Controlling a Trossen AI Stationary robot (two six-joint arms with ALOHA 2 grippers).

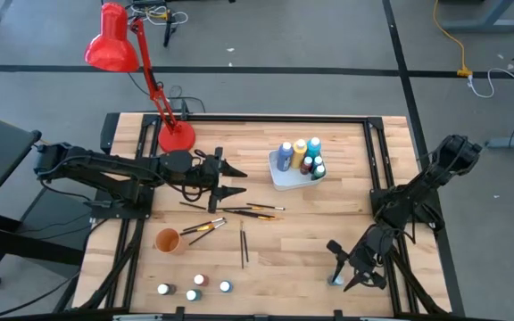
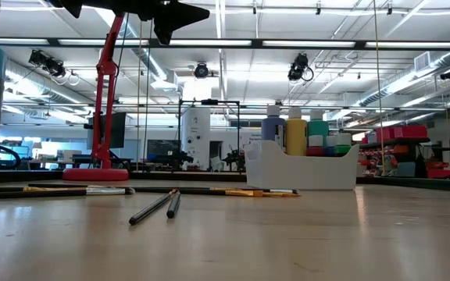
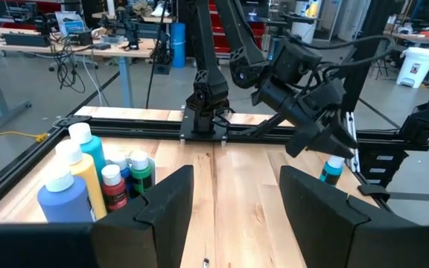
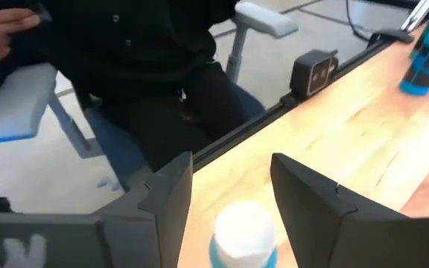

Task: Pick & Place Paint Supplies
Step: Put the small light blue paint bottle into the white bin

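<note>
Down at the worktop's front right corner, the right gripper [image 1: 350, 267] hangs with its jaws parted over a white-capped teal bottle [image 4: 244, 238], the cap showing between the two dark fingers [image 4: 166, 201] with nothing grasped. Toward the middle of the worktop, the left gripper [image 1: 236, 178] hovers released and empty, its fingers [image 3: 162, 205] spread, above a scatter of dark-handled paintbrushes [image 1: 239, 210]. Near the back edge, the white tray [image 1: 284, 181] holds blue [image 1: 284, 156], yellow [image 1: 299, 150], teal, red and green bottles standing upright. An orange cup [image 1: 168, 240] stands toward the front left, one brush resting against it. Four small capped bottles [image 1: 194, 287] line the front edge.
</note>
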